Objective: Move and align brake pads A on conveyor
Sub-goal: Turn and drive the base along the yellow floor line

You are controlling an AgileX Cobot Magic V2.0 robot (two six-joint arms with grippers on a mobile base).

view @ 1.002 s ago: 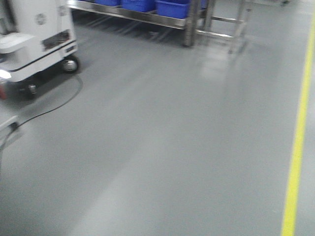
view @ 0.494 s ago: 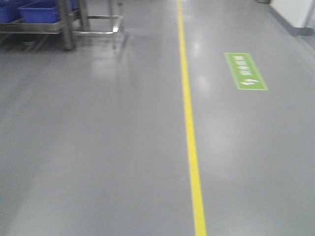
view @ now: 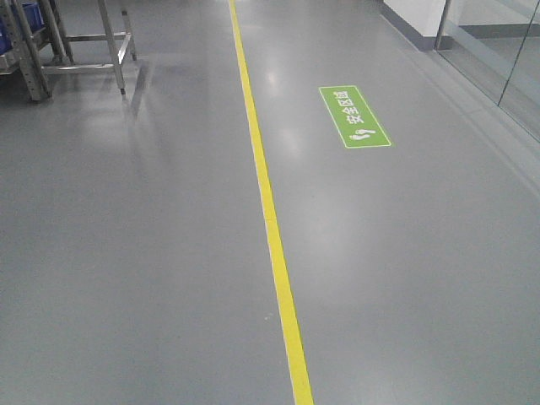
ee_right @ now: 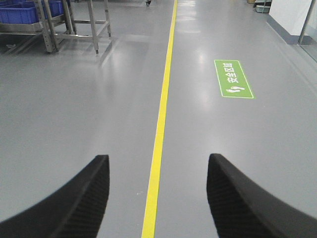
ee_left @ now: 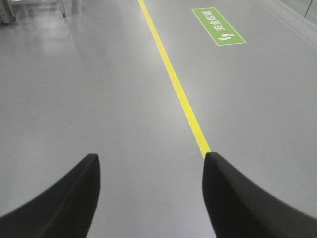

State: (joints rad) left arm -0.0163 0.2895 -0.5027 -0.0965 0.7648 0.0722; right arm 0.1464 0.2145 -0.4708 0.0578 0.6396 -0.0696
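The brake pads A and the conveyor are out of view in every frame. My left gripper (ee_left: 150, 161) is open above bare grey floor, with nothing between its black fingers (ee_left: 233, 193). My right gripper (ee_right: 157, 163) is open too and holds nothing; the yellow floor line (ee_right: 159, 134) runs through the gap between its fingers (ee_right: 79, 198). Neither gripper shows in the front view.
A grey floor with a yellow line (view: 266, 211) runs ahead, with a green floor sign (view: 354, 116) to its right. A steel rack (view: 51, 51) with blue bins (ee_right: 25, 12) stands far left. A glass partition (view: 498, 59) lines the far right.
The front view has swung right: the white machine and the rack slid off to the left, the yellow line moved from the right edge to the centre, and the green sign and glass wall appeared.
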